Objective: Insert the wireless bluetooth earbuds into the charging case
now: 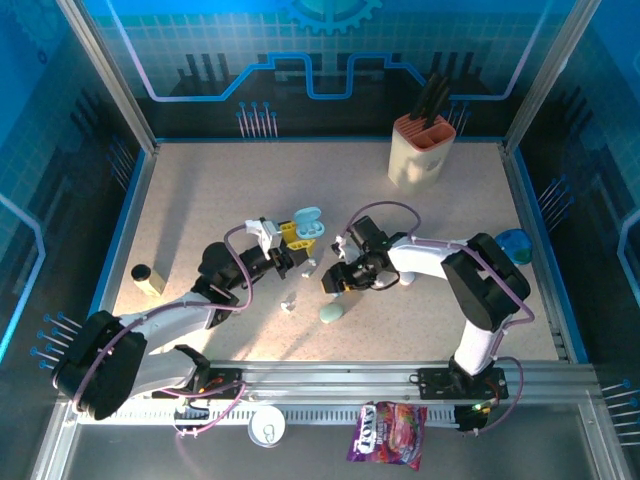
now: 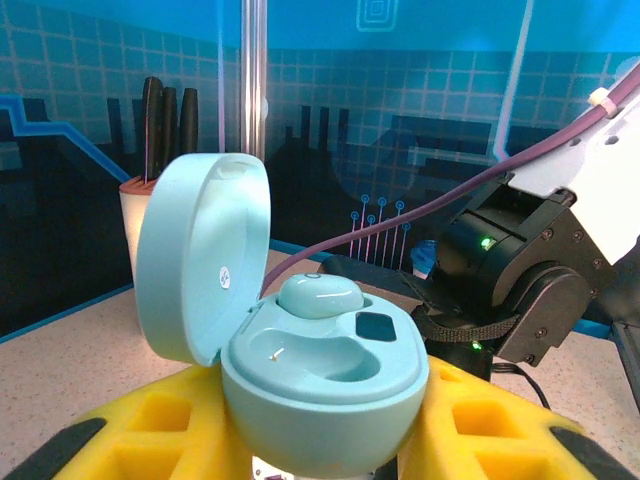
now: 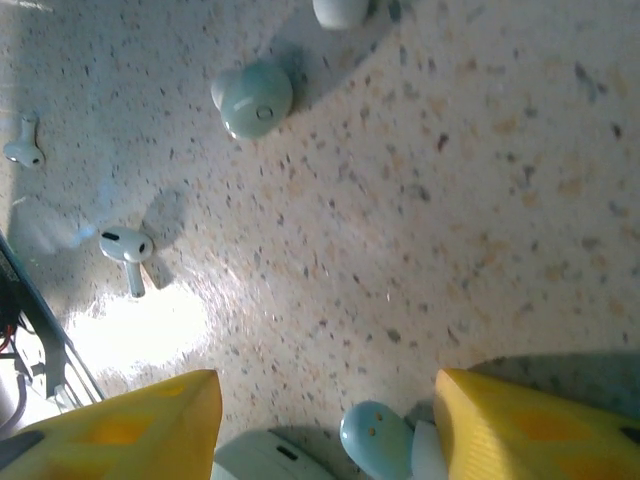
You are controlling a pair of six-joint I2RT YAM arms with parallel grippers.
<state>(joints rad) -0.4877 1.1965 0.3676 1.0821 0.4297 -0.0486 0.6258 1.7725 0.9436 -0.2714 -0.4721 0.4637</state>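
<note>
Our left claw (image 2: 320,455) is clamped on the open pale-green charging case (image 2: 320,385), one earbud (image 2: 318,295) seated inside. Our right claw (image 3: 330,430) stands apart over the table (image 3: 450,200), a blue-green bud (image 3: 375,440) between its fingers. The print on the candy bag (image 1: 388,432) is too small for us to read.

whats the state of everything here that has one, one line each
charging case: lid open, far slot filled, near slot empty
seated earbud: in the case's far slot
left pincer: shut on the charging case
right pincer: open over the table
blue-green earbud: loose inside the right pincer's gap, apparently ungripped
green earbud: loose on the table
white stemmed earbuds: loose on the table
knives: upright in the knife block
</note>
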